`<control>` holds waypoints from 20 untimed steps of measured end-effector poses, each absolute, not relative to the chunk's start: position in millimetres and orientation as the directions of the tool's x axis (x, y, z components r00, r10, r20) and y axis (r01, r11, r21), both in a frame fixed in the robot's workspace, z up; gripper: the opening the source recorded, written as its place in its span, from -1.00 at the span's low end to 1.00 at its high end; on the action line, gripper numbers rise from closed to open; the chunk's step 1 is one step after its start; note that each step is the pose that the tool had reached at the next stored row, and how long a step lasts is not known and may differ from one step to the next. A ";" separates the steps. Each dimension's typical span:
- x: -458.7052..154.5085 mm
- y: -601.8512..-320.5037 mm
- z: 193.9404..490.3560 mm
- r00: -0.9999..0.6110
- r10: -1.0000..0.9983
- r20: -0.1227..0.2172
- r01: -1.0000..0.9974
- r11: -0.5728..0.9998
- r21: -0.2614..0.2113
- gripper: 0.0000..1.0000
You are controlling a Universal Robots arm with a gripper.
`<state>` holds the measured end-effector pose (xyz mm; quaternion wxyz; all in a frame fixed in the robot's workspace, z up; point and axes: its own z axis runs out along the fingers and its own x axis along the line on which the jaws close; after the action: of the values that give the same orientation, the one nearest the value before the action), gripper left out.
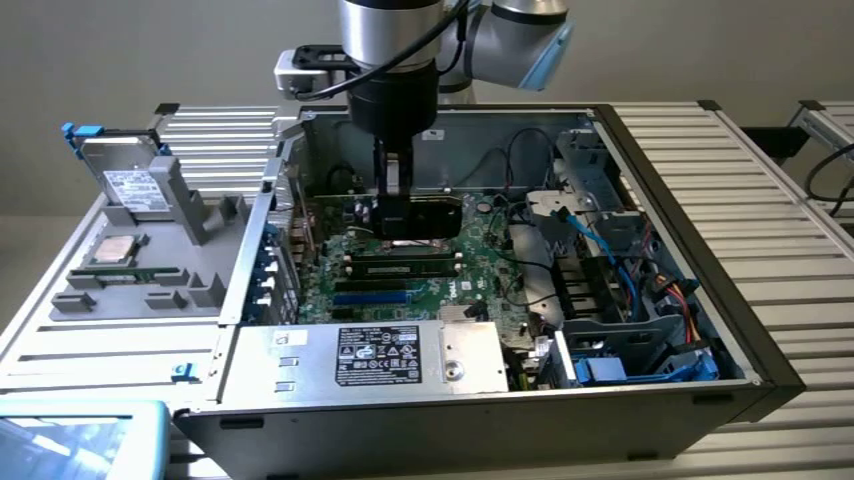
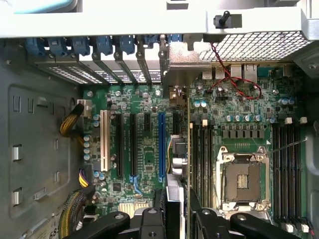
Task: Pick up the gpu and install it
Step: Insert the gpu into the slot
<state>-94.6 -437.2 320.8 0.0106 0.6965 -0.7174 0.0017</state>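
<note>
While the gripper (image 1: 396, 212) clamps its jaws on the gpu (image 1: 430, 218), the card stands on edge over the motherboard (image 1: 400, 298), toward the far wall inside the open case (image 1: 714, 262).

Plain grey wall (image 1: 134, 50), ribbed metal table (image 1: 781, 210)

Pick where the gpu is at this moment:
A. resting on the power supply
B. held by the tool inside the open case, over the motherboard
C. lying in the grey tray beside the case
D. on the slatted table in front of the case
B: the tool grips the gpu edge-on inside the computer case, above the motherboard, with its silver bracket toward the rear slot openings.
</note>
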 end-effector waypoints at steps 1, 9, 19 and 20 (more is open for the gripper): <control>-94.6 -437.1 320.1 -0.029 -0.999 0.019 -0.999 0.030 0.012 -0.44; -98.0 -437.0 314.2 -0.030 -0.999 0.024 -0.999 0.030 0.012 -0.44; -102.3 -438.1 298.7 -0.029 -0.999 0.028 -0.999 0.030 0.012 -0.44; -103.6 -439.1 296.9 -0.030 -0.999 0.028 -0.999 0.030 0.012 -0.44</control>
<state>-103.6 -439.1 296.9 0.0143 0.6964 -0.7175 0.0053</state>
